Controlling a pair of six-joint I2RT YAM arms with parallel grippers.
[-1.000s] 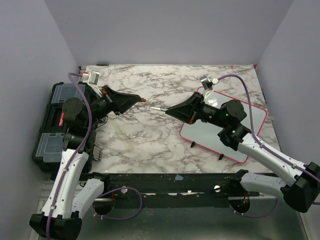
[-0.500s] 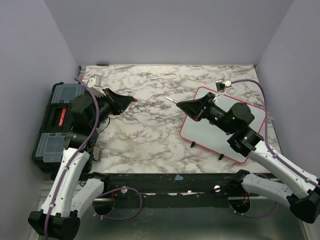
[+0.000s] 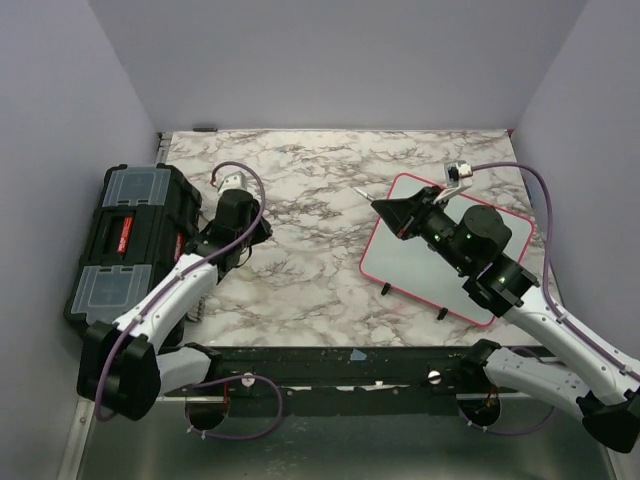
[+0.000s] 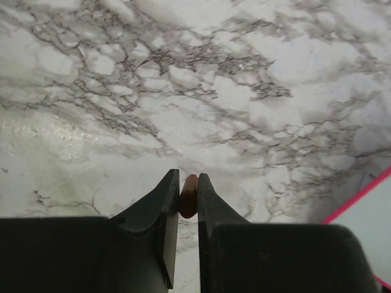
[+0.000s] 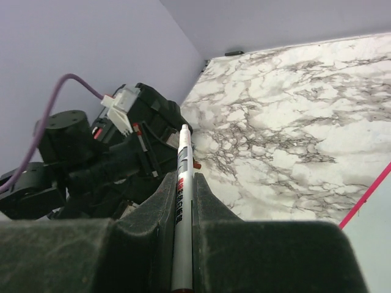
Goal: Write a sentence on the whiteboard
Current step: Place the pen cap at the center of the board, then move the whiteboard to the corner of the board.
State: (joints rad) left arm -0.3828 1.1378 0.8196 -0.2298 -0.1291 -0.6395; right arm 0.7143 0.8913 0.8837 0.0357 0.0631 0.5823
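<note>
A white, grey-veined marble table (image 3: 320, 200) is shown across the middle of the frame. At centre right a pink-framed whiteboard (image 3: 410, 265) is laid askew on it, carried by two black feet (image 3: 385, 289). A black toolbox (image 3: 125, 240) is set at its left edge.

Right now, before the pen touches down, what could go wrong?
1. The white marker pen in the right gripper seems to poke past the glossy pink-framed whiteboard, over the marble table; lowered as is, it would likely mark marble.
2. The left gripper pinches the small red-brown cap only at its fingertips; it may slip.
3. Nothing holds the whiteboard; writing pressure might slide it.
</note>
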